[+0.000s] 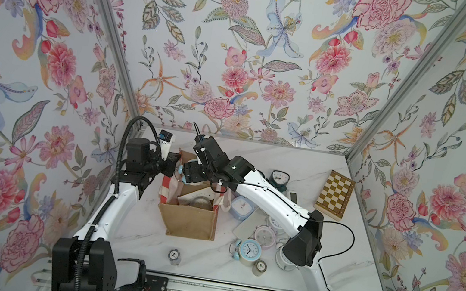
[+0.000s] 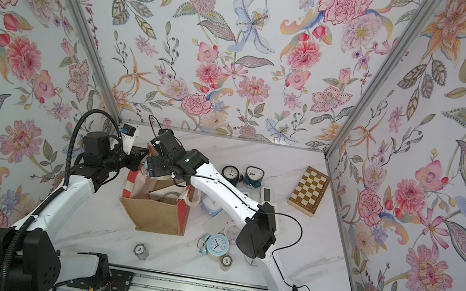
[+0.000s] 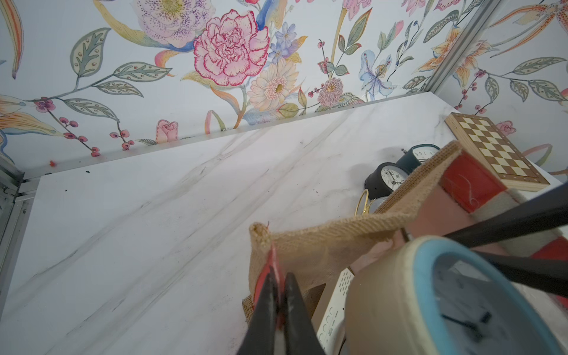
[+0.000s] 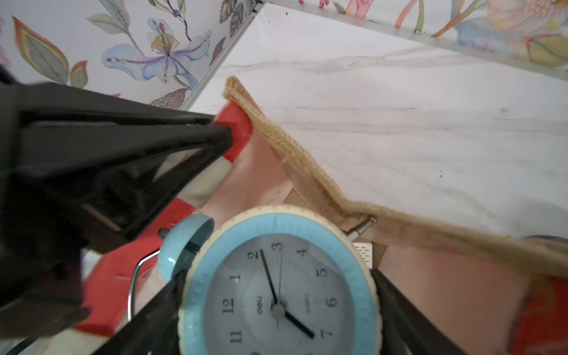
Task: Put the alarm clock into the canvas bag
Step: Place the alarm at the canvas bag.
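in a top view the canvas bag (image 1: 188,221) stood upright on the marble table (image 1: 148,234) with its mouth open. the right gripper (image 1: 188,174) was above the far part of that mouth, and the left gripper (image 1: 172,164) was at the bag's far left rim. several other clocks (image 1: 250,250) lay on the table beside the bag, outside it.

from the left wrist, the left gripper's jaws were pinched narrow onto the red-striped rim and held the mouth open. the alarm clock (image 3: 430,292), cream with a blue ring, hung close by at the opening.

from the right wrist, the right gripper's jaws stood wide, clamped on either side of the clock's body. the dial faced the camera, with the bag's pink lining beneath it.

by my reading, the pickup and carry were done. the clock was at the opening but not yet released, so lowering it in and letting go were what was left.
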Robot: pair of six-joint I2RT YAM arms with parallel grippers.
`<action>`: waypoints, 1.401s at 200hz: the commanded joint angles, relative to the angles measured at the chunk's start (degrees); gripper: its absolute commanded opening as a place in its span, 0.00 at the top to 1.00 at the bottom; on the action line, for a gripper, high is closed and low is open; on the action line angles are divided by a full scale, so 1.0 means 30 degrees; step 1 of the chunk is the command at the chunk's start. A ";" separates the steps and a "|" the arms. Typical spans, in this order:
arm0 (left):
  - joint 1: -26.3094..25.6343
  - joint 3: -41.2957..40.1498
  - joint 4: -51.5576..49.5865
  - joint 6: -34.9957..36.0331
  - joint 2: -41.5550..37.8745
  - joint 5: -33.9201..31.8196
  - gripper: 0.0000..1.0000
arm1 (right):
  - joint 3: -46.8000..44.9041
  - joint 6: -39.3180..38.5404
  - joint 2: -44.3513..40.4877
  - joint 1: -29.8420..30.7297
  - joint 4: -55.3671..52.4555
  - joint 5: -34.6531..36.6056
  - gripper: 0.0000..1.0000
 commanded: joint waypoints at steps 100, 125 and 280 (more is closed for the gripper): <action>-0.0151 -0.0584 0.0884 -0.0238 -0.1326 0.1294 0.99 | 0.1809 -0.0557 0.4844 -0.0433 0.0636 0.4133 0.44; -0.0149 -0.0704 0.1020 -0.0238 -0.1501 0.1208 0.99 | 0.1647 -0.0601 0.5529 -0.0490 0.0636 0.4136 0.44; -0.0134 0.0117 -0.0440 -0.0032 0.0404 -0.0261 0.98 | -0.0926 -0.0524 0.1438 -0.0241 0.0582 0.2245 0.01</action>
